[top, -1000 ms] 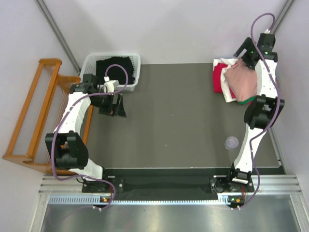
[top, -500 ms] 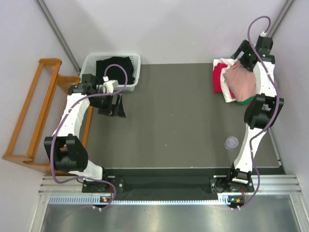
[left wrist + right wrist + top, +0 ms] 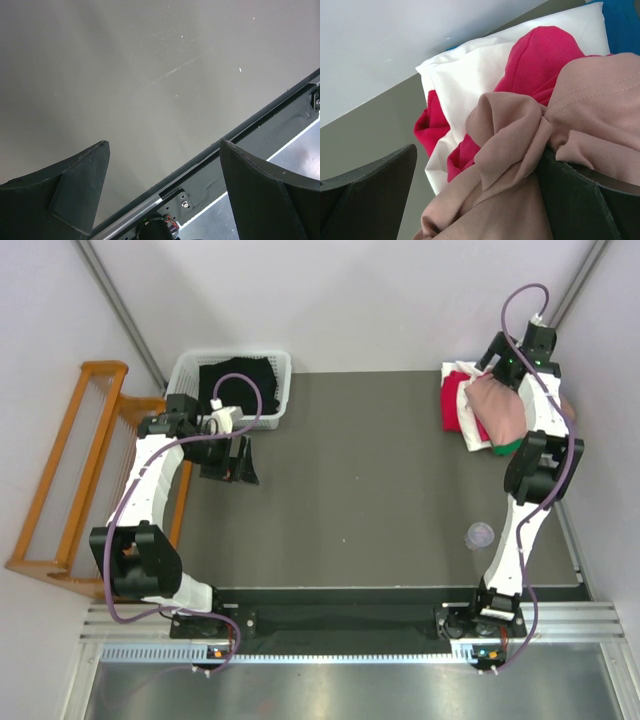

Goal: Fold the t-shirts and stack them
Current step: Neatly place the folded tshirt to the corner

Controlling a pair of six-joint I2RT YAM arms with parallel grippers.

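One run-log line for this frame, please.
left jaws: open over table | right jaws: open, dusty-pink t-shirt bunched between them | pile: crimson t-shirt, white t-shirt beneath

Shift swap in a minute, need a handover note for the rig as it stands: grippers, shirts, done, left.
Left gripper: open, empty, over bare table near the basket.
Right gripper: open, jaws astride a bunched fold of the dusty-pink shirt, far right corner.
Shirts: dusty-pink one crumpled on top of the crimson shirt and white shirt; green shirt peeks out beneath.
Done: nothing visibly folded.
Left: fold each, stack.
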